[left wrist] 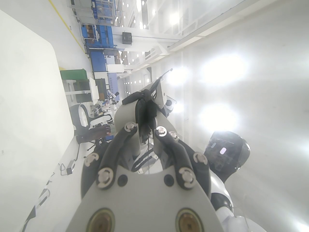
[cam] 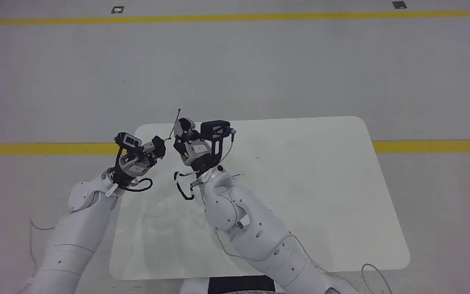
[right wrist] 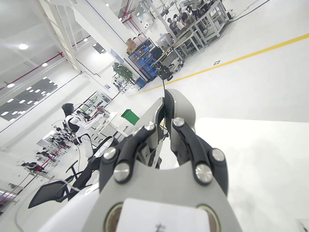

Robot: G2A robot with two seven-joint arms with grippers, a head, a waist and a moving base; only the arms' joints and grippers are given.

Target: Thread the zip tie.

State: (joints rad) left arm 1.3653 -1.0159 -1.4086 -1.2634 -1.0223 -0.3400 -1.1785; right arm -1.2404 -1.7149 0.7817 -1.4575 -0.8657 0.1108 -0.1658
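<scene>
1. Right tool [right wrist: 166, 98] is pressed together and pinching the zip tie [right wrist: 164, 86]. The thin black strap runs through the grip and sticks out past the tips.
2. Location: both tools are raised over the table [cam: 308, 191] near its far left corner. The zip tie is up in the air, not lying on the table.
3. Left tool [left wrist: 144, 105] is also pressed together. I can't tell whether any part of the zip tie, e.g. its head, sits in that grip.
4. Key relation, top view: the zip tie [cam: 176, 123] has its long axis pointing toward the table's far edge, free end ahead of the right tool [cam: 183, 140]. The left tool [cam: 156, 149] is just beside it on the left-edge side. I can't tell if the 2 tools touch.
5. Judgement: threading is in hand but not done, as no closed loop is visible.
6. Judgement: the next move turns on lining the free end's axis up with the head. The strap looks thin, so a small angle error would miss. The right arm already holds it, so it's the nearer one.
</scene>
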